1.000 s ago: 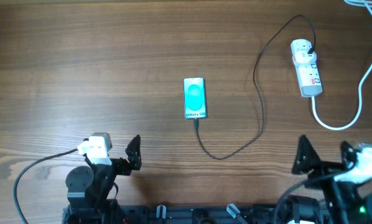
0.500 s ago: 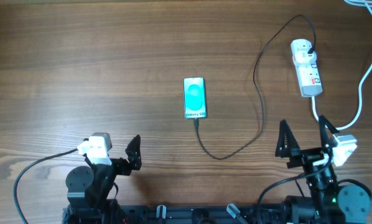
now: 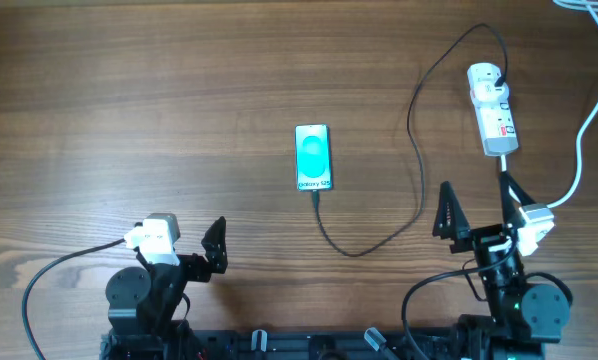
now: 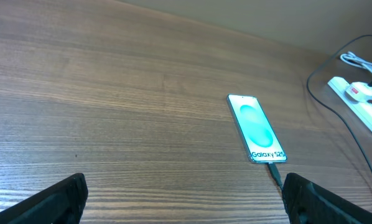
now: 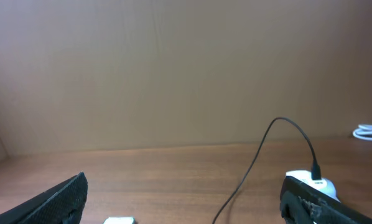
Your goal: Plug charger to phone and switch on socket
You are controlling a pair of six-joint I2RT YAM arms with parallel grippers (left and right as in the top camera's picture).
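Note:
The phone (image 3: 312,157) lies flat at mid-table, cyan screen up, also seen in the left wrist view as the phone (image 4: 257,128). The charger (image 3: 419,180), a thin black cable, runs from the phone's near short edge, where its tip (image 4: 273,169) meets the phone, loops right and ends in a black plug (image 3: 499,78) seated in the white socket (image 3: 491,112). My left gripper (image 3: 179,246) is open near the front left, empty. My right gripper (image 3: 476,208) is open just in front of the socket, holding nothing. The right wrist view shows the socket (image 5: 310,180) beside my right finger.
A thick white cord (image 3: 577,160) curves from the socket's near end along the right edge and off the far right corner. The left arm's black cable (image 3: 49,275) trails on the front left of the wooden table (image 3: 129,100).
My right arm has swung left from the front right corner and forward, its open jaws now just before the socket. The left arm, phone and charger have not moved.

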